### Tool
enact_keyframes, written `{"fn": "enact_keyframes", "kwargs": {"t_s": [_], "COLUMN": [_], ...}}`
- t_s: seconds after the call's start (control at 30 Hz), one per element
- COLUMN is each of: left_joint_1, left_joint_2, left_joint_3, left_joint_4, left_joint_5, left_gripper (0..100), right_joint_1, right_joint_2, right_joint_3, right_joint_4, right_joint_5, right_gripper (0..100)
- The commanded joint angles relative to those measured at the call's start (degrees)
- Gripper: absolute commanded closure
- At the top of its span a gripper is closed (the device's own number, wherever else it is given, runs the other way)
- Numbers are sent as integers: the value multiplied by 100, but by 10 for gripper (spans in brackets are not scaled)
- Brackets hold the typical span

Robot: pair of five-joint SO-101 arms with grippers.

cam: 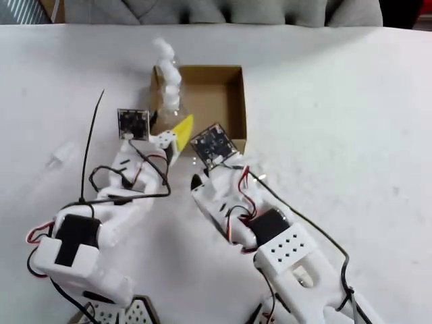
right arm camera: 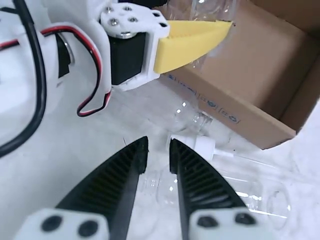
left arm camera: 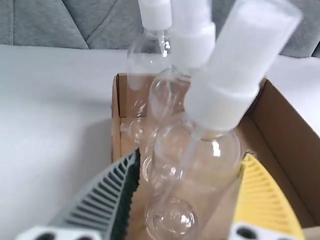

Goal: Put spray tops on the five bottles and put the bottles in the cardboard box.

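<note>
The cardboard box (cam: 209,91) lies open at the table's middle back. Clear bottles with white spray tops (cam: 167,71) stand in its left corner. My left gripper (left arm camera: 191,157), with a grey finger and a yellow one, is open around a clear bottle (left arm camera: 200,160) with a white spray top (left arm camera: 235,65), just over the box's near wall (left arm camera: 116,115). Two more topped bottles (left arm camera: 150,50) stand behind it. My right gripper (right arm camera: 158,145) hovers low over the table in front of the box (right arm camera: 260,60), its black fingers a narrow gap apart and holding nothing. Just beyond its tips lie a white spray top (right arm camera: 192,143) and a clear bottle (right arm camera: 250,192).
A small clear-white piece (cam: 61,155) lies on the table at the left. A thin black cable (cam: 91,142) sticks up from the left arm. The two arms stand close together before the box. A grey sofa (cam: 236,10) runs along the far edge.
</note>
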Motion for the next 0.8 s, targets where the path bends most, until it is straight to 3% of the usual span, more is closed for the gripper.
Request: {"fn": "enact_keyframes", "kwargs": {"t_s": [0.0, 0.77], "left_joint_1": [-48, -13], "left_joint_2": [-84, -1956], "left_joint_3": [53, 1363], "left_joint_4": [-167, -141], "left_joint_5": [-26, -35], "left_gripper": [706, 710], "right_joint_1": [66, 57], "right_joint_2": [-101, -75], "right_joint_3": [-299, -299], "right_joint_4": [-110, -119], "right_joint_5": [62, 62], "right_gripper": [947, 947]}}
